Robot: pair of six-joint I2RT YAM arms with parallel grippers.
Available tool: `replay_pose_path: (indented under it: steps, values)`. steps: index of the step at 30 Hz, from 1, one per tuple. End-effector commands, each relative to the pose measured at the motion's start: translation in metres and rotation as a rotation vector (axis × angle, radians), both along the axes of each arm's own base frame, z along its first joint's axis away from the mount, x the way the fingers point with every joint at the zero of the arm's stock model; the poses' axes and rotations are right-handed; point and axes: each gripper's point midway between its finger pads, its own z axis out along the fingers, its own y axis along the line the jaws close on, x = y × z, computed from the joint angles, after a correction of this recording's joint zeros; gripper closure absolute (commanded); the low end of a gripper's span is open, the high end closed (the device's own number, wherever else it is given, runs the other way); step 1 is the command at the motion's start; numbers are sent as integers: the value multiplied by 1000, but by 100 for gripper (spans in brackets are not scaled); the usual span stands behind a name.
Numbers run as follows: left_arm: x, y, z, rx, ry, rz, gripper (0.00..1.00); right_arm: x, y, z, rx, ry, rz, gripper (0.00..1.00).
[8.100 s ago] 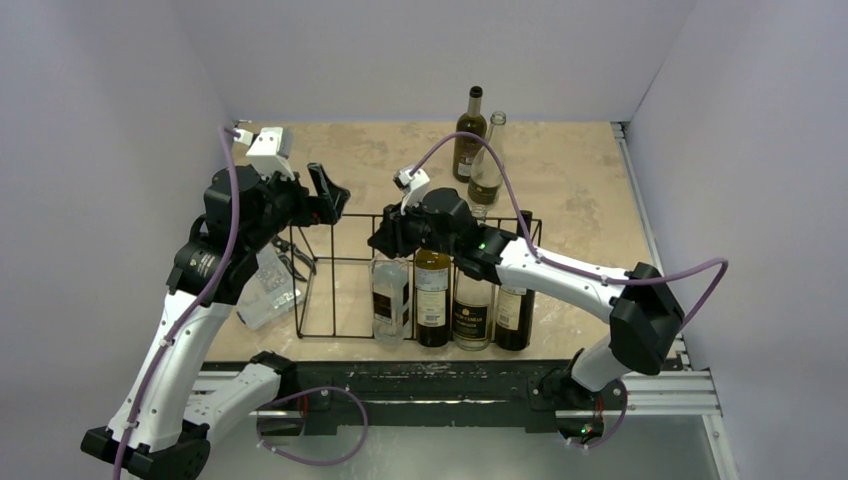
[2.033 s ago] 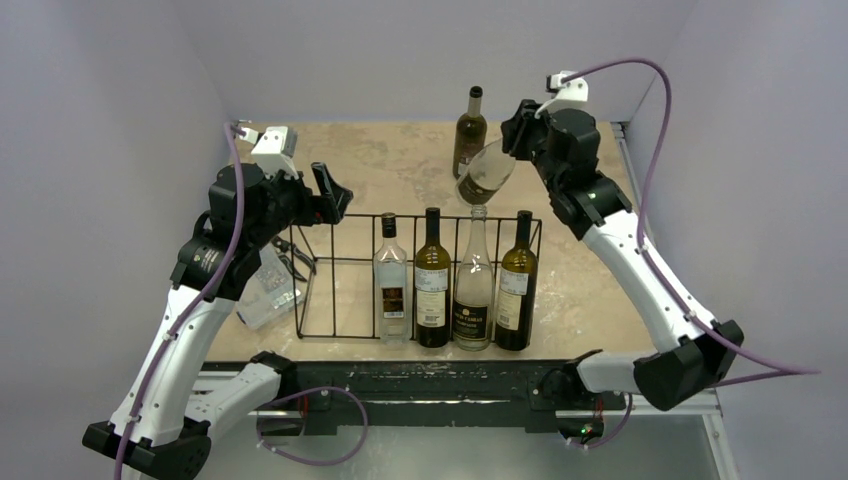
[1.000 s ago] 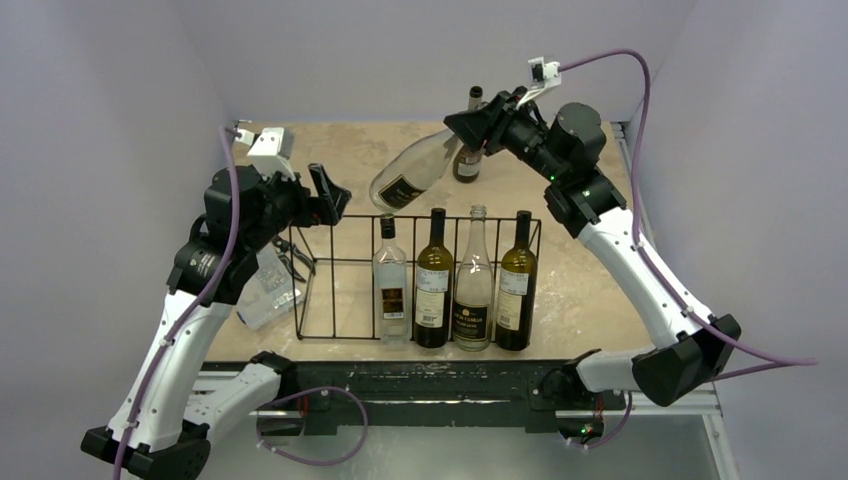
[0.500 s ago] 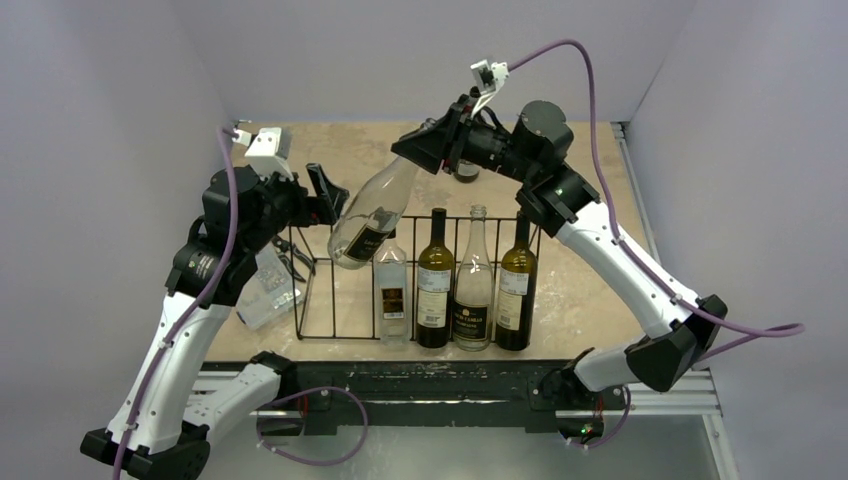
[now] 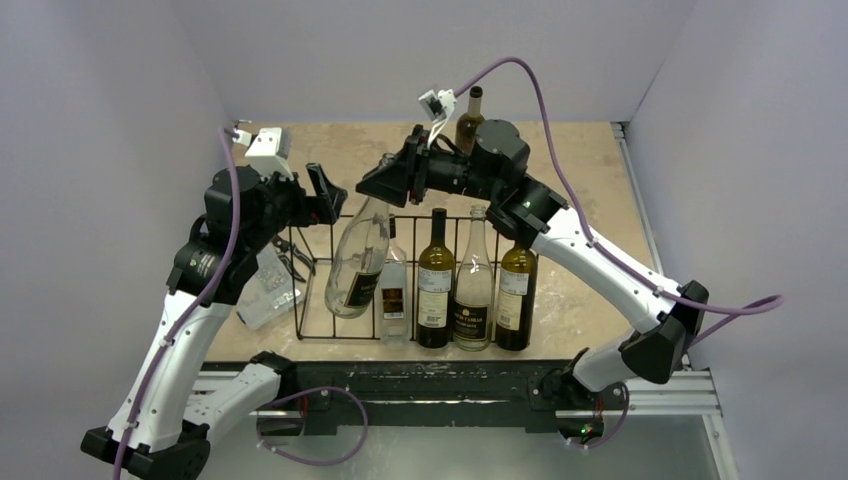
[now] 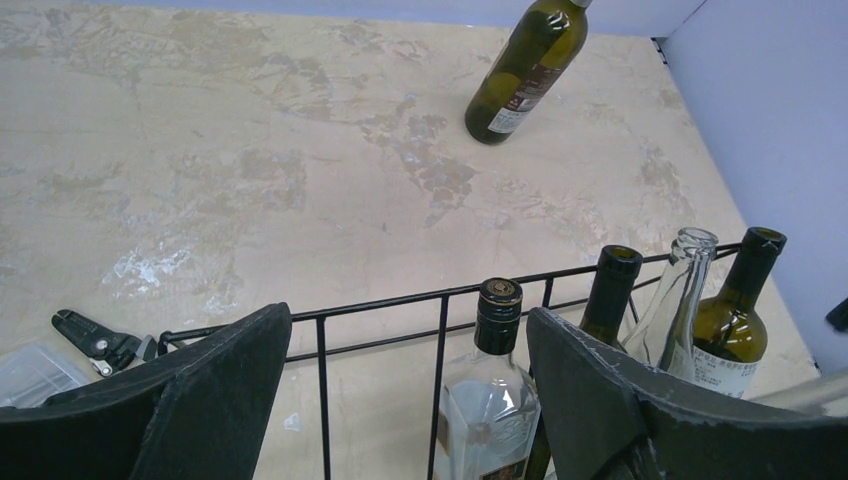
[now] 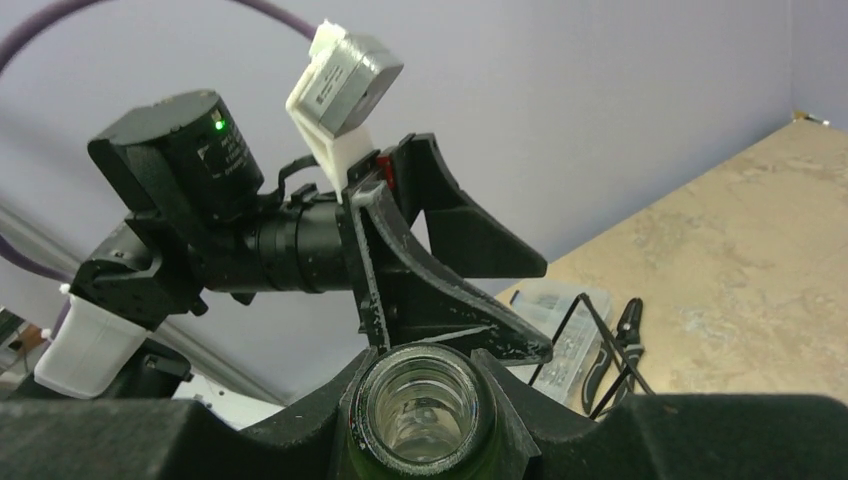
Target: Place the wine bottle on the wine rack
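Over the rack's (image 5: 298,290) left bays, your right gripper (image 5: 395,180) is clamped on the bottle (image 5: 357,262) neck. It's tilted, base low beside the standing bottles (image 5: 433,290). Straighten it upright, lower till seated, then release. Left gripper (image 5: 325,195) spread, idle.

Wine bottle (image 5: 356,266): clear glossy glass, dark paper label. Wine rack (image 6: 322,400): thin black wire, smooth. Tabletop (image 5: 590,190): matt, mottled beige, stone-like
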Motion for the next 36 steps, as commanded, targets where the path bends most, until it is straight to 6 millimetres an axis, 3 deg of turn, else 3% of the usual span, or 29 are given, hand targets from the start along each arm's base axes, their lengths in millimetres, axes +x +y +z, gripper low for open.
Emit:
replay_pose_path:
  steps: [1, 9, 20, 31, 36]
  values:
    - [1, 1, 13, 3, -38, 2, 13, -12, -4, 51, 125, -99, -33, 100]
    - [1, -1, 12, 0, -33, -5, 13, -8, 18, 12, 37, -67, -45, 100]
    - [0, -2, 13, -5, -33, -12, 13, 7, 31, -31, -100, -66, -128, 100]
    - [0, 0, 14, 0, -37, -1, 13, 1, 53, -54, -121, -60, -141, 100]
    - [-1, 11, 17, 11, -55, 52, 13, -1, 63, -66, -133, -56, -143, 100]
